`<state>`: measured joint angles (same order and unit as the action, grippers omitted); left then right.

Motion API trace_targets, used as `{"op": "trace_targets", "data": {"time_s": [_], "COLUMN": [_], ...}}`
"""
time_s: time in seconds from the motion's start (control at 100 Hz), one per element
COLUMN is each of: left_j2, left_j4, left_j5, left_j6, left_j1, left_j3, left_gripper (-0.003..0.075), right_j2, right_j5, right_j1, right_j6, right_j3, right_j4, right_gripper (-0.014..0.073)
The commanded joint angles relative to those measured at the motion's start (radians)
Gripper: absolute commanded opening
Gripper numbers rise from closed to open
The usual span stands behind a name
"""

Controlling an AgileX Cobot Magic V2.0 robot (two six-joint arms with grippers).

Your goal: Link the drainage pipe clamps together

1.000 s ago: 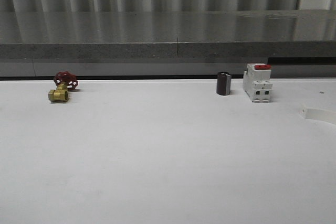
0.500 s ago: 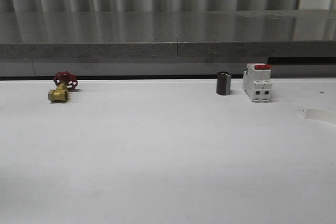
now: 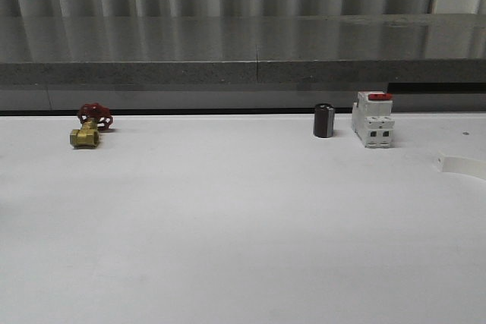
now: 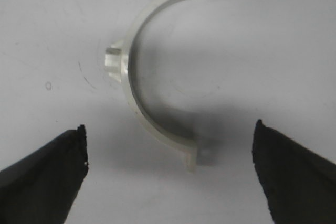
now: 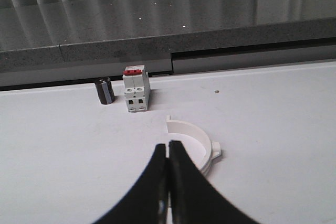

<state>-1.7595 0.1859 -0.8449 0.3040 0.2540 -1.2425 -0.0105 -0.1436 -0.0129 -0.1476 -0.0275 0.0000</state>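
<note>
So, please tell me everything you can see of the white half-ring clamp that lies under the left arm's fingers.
The clamp is a half-ring band of white, smooth-looking plastic. It lies on the white table, resting on its edge, with the open side of the curve facing away from a small boss on the outside of its middle. Each end turns outward into a short flat tab; the near tab seems to have a small hole. The left gripper is open above it, its dark fingers on either side, not touching it.
</note>
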Motion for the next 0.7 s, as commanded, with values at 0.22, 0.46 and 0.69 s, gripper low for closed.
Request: {"op": "trace_targets", "data": {"time_s": [0.22, 0.46, 0.69], "left_j2": [-0.164, -0.222, -0.238], "left_j4": [0.018, 0.011, -0.012], "left_j5": [0.028, 0.034, 0.032], "left_j6": [0.028, 0.028, 0.028], "left_j1": [0.013, 0.015, 0.015], "left_j3": [-0.181, -0.209, -0.209], "left_gripper": [0.0618, 0.0617, 0.0617], "right_j2": [-0.021, -0.021, -0.021], "right_j5": [0.086, 0.086, 0.086], "right_j1": [0.000, 0.000, 0.000], "right_j6": [0.007, 0.007, 0.007], "right_j3": [0.016, 0.016, 0.016], "right_j4": [0.000, 0.000, 0.000], "right_gripper": [-0.0118, -0.0118, -0.0118]}}
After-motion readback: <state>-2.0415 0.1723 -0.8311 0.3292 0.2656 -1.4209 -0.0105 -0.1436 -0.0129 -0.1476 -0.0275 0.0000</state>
